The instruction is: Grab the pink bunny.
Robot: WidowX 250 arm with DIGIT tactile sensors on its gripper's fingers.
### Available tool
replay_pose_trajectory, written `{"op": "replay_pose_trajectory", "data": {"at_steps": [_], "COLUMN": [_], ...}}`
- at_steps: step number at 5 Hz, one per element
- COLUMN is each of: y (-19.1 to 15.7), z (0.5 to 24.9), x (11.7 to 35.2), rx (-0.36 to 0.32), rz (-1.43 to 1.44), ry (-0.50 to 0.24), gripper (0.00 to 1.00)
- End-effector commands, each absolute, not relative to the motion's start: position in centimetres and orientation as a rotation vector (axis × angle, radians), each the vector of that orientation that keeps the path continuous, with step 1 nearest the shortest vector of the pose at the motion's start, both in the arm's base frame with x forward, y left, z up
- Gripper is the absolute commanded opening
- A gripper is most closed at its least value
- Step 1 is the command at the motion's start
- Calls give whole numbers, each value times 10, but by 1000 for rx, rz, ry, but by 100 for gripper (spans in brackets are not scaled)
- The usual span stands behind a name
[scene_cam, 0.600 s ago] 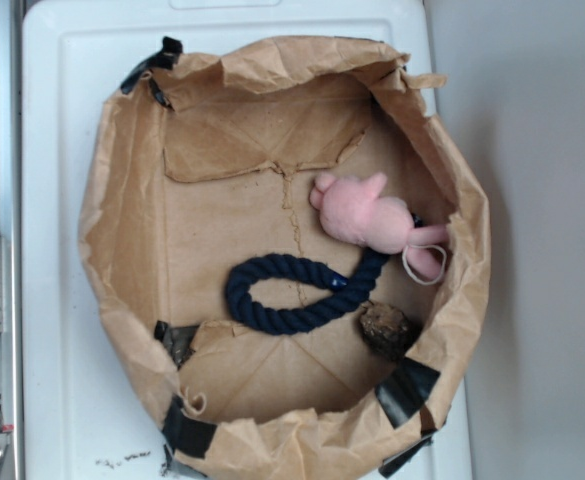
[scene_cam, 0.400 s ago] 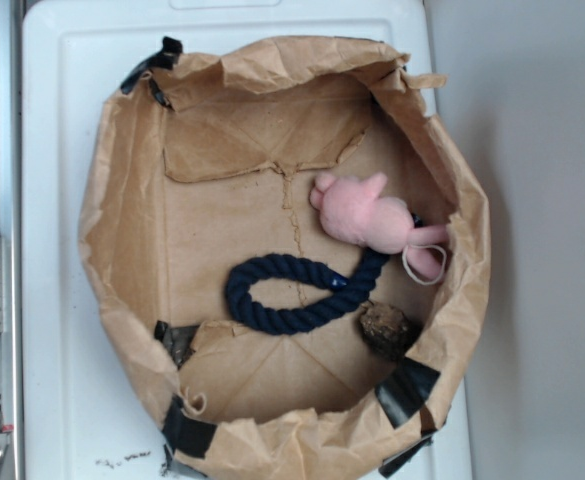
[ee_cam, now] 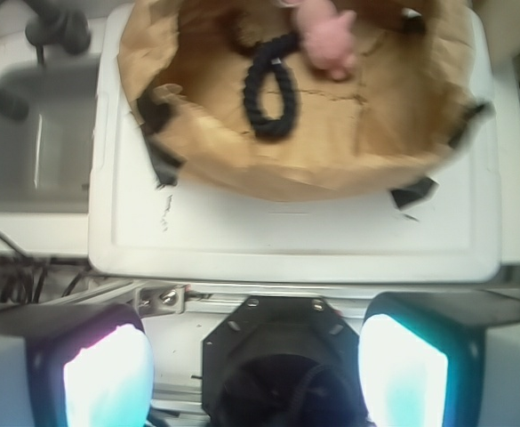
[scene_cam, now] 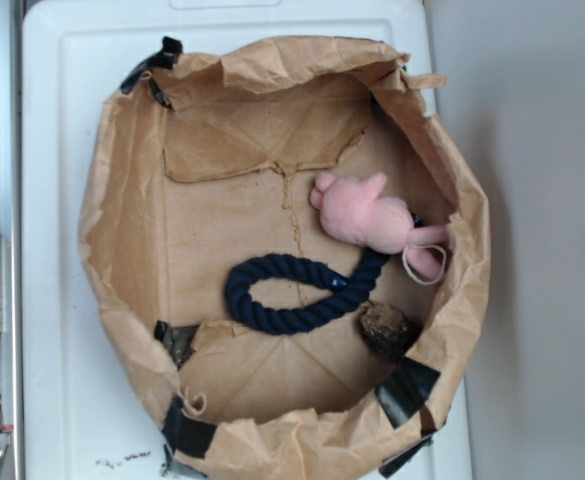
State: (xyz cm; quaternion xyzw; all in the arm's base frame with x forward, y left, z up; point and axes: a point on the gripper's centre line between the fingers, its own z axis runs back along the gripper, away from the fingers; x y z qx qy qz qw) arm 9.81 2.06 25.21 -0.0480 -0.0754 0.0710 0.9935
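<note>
- The pincer (ee_cam: 255, 369) is hanging spread wide and empty in the wrist view, well short of the white desk (ee_cam: 286, 240), apparently waiting to begin its approach.
- The brown paper basket (ee_cam: 331, 169) is walling in everything, so reaching in likely means coming from above.
- The dark navy rope (scene_cam: 292, 295) is looping across the floor, one end tucking under the toy.
- The pink bunny (scene_cam: 367, 215) is lying against the far wall, its cream string loop (scene_cam: 422, 268) trailing; a brown lump (scene_cam: 387, 328) is sitting near.

We note soft, even light, both views slightly blurred; end effector fingers (ee_cam: 108, 378) glare, probably overexposed.
</note>
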Motion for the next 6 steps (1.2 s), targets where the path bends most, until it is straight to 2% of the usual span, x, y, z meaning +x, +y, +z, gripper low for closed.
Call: {"op": "replay_pose_trajectory", "data": {"at_steps": [1,4,5,6], "y": [-46,-46,4,49], "z": [269,269,265,251], "x": [105,105,155,210], "rx": [-114,-114,-136,-103], "rz": [151,151,162,60], "ry": [-183,-183,-201,-246], "gripper": [100,100,100,100]}}
